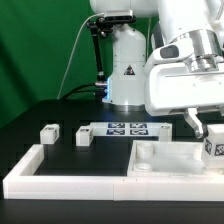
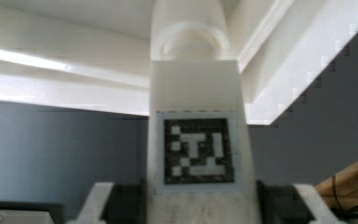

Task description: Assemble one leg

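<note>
Pincer (image 2: 197, 204) gripping leg (image 1: 213, 147) at tabletop (image 1: 160, 161), spare legs (image 1: 48, 132) (image 1: 84, 135), marker board (image 1: 127, 128)

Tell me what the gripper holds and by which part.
The gripper holds a leg, clamped by the two sides flanking its marker tag.

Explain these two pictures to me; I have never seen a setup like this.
The white machine is a robot arm ending in a two-finger gripper. One picture comes from a camera standing off the arm, the other from a camera on its wrist. On the black table lie three loose legs, a marker board, a square tabletop and a low border wall. The gripper holds a fourth leg, tagged, close to the tabletop.
</note>
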Robot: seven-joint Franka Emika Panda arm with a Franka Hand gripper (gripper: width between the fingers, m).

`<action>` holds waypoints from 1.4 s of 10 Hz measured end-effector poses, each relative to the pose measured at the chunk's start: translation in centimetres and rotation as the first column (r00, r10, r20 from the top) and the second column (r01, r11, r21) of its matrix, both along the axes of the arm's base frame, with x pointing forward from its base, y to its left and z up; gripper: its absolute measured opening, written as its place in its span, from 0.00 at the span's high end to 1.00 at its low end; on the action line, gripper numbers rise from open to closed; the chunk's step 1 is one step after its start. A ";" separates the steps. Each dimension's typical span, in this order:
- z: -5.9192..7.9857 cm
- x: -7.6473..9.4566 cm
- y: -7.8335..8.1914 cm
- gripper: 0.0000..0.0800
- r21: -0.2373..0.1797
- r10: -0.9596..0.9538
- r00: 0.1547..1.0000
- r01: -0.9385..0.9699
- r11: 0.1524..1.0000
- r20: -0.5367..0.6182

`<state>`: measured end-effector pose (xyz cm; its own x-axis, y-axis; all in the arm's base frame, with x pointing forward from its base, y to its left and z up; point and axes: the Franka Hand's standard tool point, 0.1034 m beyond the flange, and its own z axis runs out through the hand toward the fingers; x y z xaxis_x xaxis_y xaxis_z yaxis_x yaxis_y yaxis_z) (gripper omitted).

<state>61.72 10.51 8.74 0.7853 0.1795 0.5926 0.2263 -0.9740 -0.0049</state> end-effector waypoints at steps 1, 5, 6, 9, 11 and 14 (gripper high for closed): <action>-0.1 -0.1 0.0 0.64 0.000 0.002 1.000 -0.002 1.000 -0.016; -0.4 -0.2 0.0 0.26 -0.001 0.003 1.000 -0.003 1.000 -0.027; -0.4 -0.2 0.0 0.20 -0.001 0.003 1.000 -0.003 1.000 -0.027; -0.3 -0.2 0.1 0.19 0.001 0.001 1.000 -0.001 1.000 -0.030; 1.6 0.1 0.7 0.19 0.004 0.006 1.000 -0.005 1.000 -0.030; 3.0 0.6 1.6 0.19 0.006 0.027 0.996 -0.027 1.000 -0.090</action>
